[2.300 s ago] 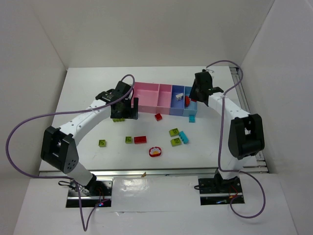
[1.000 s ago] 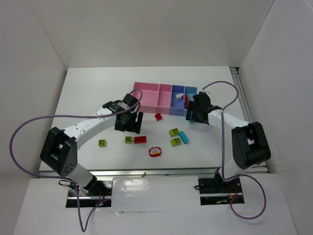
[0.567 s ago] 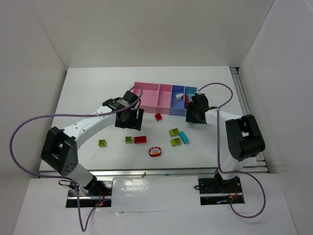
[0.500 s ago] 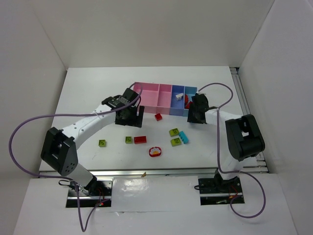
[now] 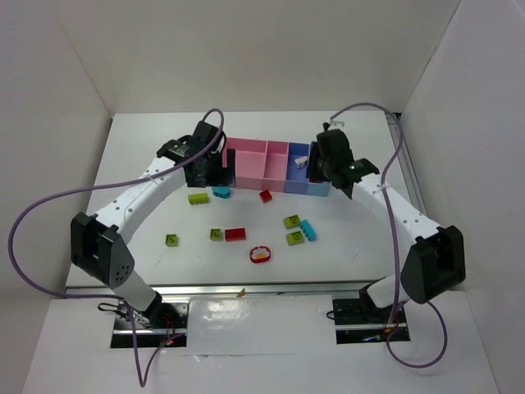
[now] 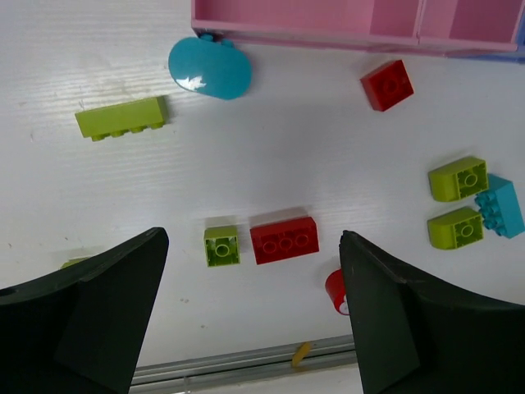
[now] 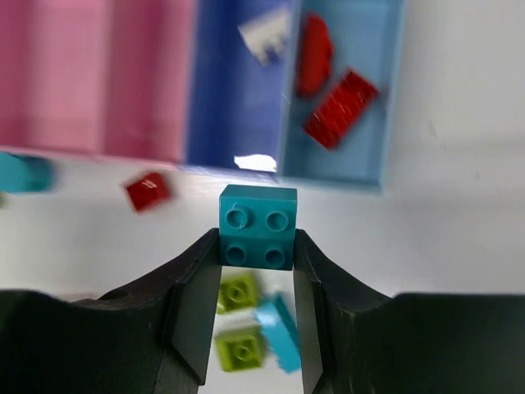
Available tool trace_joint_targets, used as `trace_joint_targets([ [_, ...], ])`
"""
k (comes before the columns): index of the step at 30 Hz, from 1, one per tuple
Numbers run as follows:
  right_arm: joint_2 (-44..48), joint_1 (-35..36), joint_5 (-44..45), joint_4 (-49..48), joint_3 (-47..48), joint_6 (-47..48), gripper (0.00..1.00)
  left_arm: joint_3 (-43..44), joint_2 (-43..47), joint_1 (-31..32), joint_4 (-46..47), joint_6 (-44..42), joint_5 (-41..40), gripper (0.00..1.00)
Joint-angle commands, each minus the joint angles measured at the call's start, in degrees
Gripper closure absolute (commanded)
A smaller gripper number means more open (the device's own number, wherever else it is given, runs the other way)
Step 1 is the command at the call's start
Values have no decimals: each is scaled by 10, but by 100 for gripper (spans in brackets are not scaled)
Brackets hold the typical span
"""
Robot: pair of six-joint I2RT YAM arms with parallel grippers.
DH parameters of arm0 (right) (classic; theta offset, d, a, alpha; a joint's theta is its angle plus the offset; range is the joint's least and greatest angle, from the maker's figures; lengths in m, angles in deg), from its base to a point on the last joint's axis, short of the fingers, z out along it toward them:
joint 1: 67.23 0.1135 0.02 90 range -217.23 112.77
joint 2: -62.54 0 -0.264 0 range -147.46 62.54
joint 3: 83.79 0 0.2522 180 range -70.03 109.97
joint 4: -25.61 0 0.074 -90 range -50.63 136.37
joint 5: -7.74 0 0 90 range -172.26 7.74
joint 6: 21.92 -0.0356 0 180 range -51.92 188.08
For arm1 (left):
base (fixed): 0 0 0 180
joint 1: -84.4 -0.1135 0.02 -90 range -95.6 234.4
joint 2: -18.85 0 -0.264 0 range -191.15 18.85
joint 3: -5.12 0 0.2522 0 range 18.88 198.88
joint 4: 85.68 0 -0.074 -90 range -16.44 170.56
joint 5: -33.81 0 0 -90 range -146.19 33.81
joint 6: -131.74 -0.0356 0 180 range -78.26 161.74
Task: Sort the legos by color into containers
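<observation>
The right wrist view settles what the overhead camera cannot. The right gripper [image 7: 257, 246] is clamped on a teal two-by-two studded plastic brick [image 7: 257, 226], held above the white table [image 7: 459, 205] just in front of the light blue open plastic bin [image 7: 385, 98]. That bin holds a flat red studded brick [image 7: 341, 107] and a curved red piece [image 7: 314, 53]. The darker blue bin [image 7: 230, 90] beside it holds a small white piece [image 7: 264, 37]. From overhead, the gripper's body hides the held brick.

The left wrist view shows the left gripper [image 6: 252, 236] with its fingers spread wide and nothing between them, above loose pieces on the table. A teal oval piece [image 6: 209, 67] lies just beside the front wall of the wide pink bin [image 6: 312, 16], with a long lime green brick [image 6: 121, 117] near it. Lower down, a small lime green brick [image 6: 221, 245] sits just beside a red two-by-four brick [image 6: 284, 240]. A round red-rimmed piece [image 6: 335, 287] is half hidden behind one finger; only the overhead view shows it whole. That view also shows a lone lime green brick [image 5: 171, 239] off to the left, well apart from the bins.
</observation>
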Motion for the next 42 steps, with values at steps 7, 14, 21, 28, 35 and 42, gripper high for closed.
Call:
trace_joint_targets([
  [7, -182, 41, -1, 5, 267, 14, 61, 25, -40, -60, -9, 27, 47, 4],
  [14, -341, 41, -41, -16, 384, 37, 61, 30, -80, -101, 1, 43, 77, 4],
  [21, -388, 47, -53, -27, 400, 44, 61, 35, -109, -131, 1, 54, 95, 6],
  [28, -404, 47, -48, -12, 411, 44, 20, 52, -128, -136, 1, 48, 95, 6],
  [35, -329, 52, -5, -11, 368, 51, 17, 47, -140, -142, 1, 43, 77, 8],
  [42, -200, 47, 50, -11, 245, 40, 18, 52, -176, -170, -5, 39, 41, 8],
])
